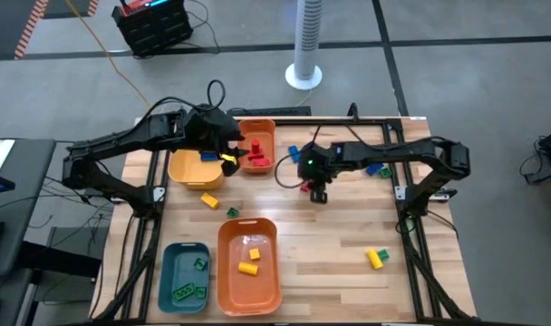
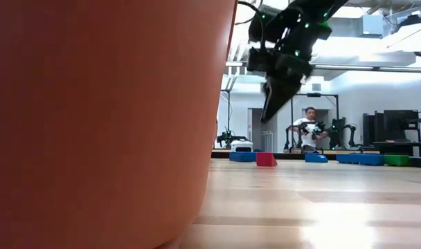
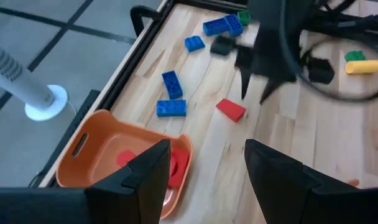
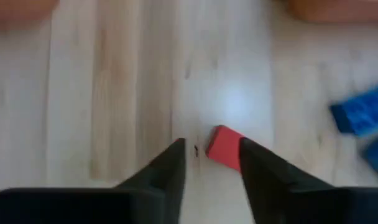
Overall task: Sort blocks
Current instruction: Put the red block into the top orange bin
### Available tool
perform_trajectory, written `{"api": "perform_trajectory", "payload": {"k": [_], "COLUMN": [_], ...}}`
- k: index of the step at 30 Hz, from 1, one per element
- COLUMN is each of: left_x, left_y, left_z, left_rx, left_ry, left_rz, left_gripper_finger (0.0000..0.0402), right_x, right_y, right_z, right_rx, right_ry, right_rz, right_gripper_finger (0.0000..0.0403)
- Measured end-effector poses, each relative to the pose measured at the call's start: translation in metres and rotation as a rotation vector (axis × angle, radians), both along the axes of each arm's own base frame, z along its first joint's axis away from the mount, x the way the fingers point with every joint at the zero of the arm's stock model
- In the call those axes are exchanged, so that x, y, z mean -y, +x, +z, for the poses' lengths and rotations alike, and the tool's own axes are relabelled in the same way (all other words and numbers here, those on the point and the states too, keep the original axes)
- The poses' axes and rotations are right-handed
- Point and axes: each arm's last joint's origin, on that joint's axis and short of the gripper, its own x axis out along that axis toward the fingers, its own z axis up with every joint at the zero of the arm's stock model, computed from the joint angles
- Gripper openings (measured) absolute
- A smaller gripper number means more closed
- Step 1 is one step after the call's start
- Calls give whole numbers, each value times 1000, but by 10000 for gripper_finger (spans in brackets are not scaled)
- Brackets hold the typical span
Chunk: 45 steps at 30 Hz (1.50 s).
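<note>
A red block (image 1: 306,186) (image 4: 221,149) lies flat on the wooden table near its middle. My right gripper (image 1: 318,194) (image 4: 211,155) hangs over it, fingers pointing down and open. The low view shows the fingertips (image 2: 269,114) well above the table and the red block (image 2: 266,159). Several blue blocks (image 3: 171,107) lie toward the far edge. My left gripper (image 1: 237,152) (image 3: 204,168) hovers open over the far orange bin (image 3: 96,146), which holds red blocks (image 3: 176,163). Nothing is between its fingers.
A yellow bin (image 1: 190,172) stands beside the far orange bin. A teal bin (image 1: 169,272) with green blocks and a large orange bin (image 1: 228,272) with yellow blocks stand at the near edge. Loose yellow (image 1: 210,200) and green (image 1: 232,212) blocks lie left of centre. A yellow-and-green pair (image 1: 377,257) lies near right.
</note>
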Motion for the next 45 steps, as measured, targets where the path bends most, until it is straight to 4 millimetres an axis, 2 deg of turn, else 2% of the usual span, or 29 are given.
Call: {"api": "perform_trajectory", "payload": {"k": [4, 7, 15, 20, 28, 39, 45], "left_x": [0, 1, 9, 14, 20, 25, 25], "left_y": [0, -1, -2, -1, 0, 0, 0], "left_z": [0, -1, -5, -6, -6, -7, -7], "left_rx": [5, 2, -38, -39, -36, -37, -39], "left_ry": [-18, -41, -86, -100, -119, -141, -146], "left_rz": [14, 27, 27, 21, 12, 13, 16], "left_gripper_finger": [201, 201, 201, 201, 201, 201, 201], "right_x": [0, 1, 3, 9, 25, 29, 35], "right_y": [7, 11, 14, 17, 12, 10, 9], "right_z": [-23, -35, -44, -42, -43, -45, -60], "right_rx": [-76, -110, -142, -107, -103, -100, -136], "right_ry": [-80, -118, -224, -271, -240, -304, -256], "right_rz": [200, 299, 474, 506, 498, 639, 659], "right_gripper_finger": [228, 244, 237, 237, 237, 237, 236]}}
